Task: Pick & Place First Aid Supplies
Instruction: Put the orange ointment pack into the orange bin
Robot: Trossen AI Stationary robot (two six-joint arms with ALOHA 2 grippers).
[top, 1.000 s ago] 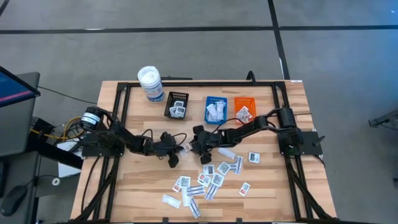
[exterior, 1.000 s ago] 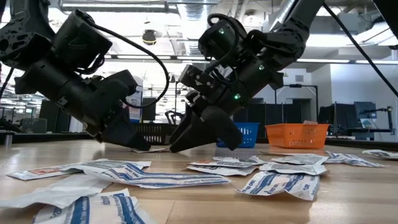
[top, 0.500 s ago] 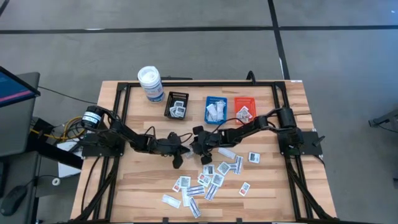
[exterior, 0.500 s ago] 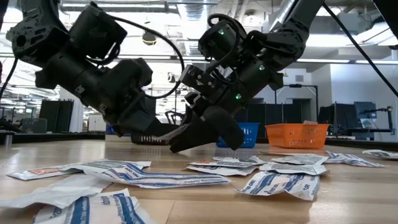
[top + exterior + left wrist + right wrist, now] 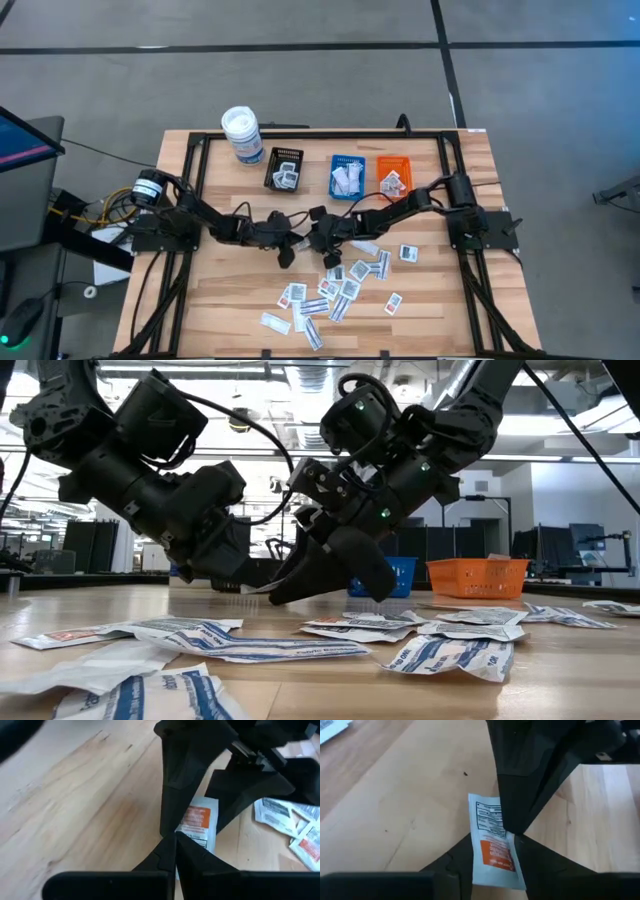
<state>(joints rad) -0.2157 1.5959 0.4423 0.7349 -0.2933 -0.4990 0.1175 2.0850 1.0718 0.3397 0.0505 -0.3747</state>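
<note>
High view: left gripper [image 5: 290, 238] and right gripper [image 5: 311, 236] meet tip to tip at mid-table, just in front of the black tray [image 5: 284, 170]. Between them is one white packet with orange print [image 5: 492, 840].

Right wrist view: the packet's long axis runs along the line joining the two grippers; its orange-printed end sits between the right gripper's fingers [image 5: 540, 857], and its black-text end points toward the left gripper, whose closed tips [image 5: 512, 827] pinch that end. The left wrist view [image 5: 197, 827] agrees: the left fingers are drawn to a single point on the packet's text end. Whether the right fingers press on the packet or merely straddle it cannot be told.

Low view: the packet [image 5: 258, 589] is held off the wooden table [image 5: 560, 670], tilted slightly.

Containers, along the far side of the table:
- black tray, holding a few packets
- blue tray [image 5: 347, 176], holding several packets
- orange tray [image 5: 393, 175], holding a few packets
- white canister [image 5: 241, 134], upright, just left of the black tray

Exact counts inside the trays cannot be read.

Loose packets [image 5: 340, 285]: a scatter of roughly twenty lies on the near half of the table, toward the right arm's side, pointing every way, some overlapping.

Count: 3 trays, 1 canister, 2 grippers, 1 packet held.
</note>
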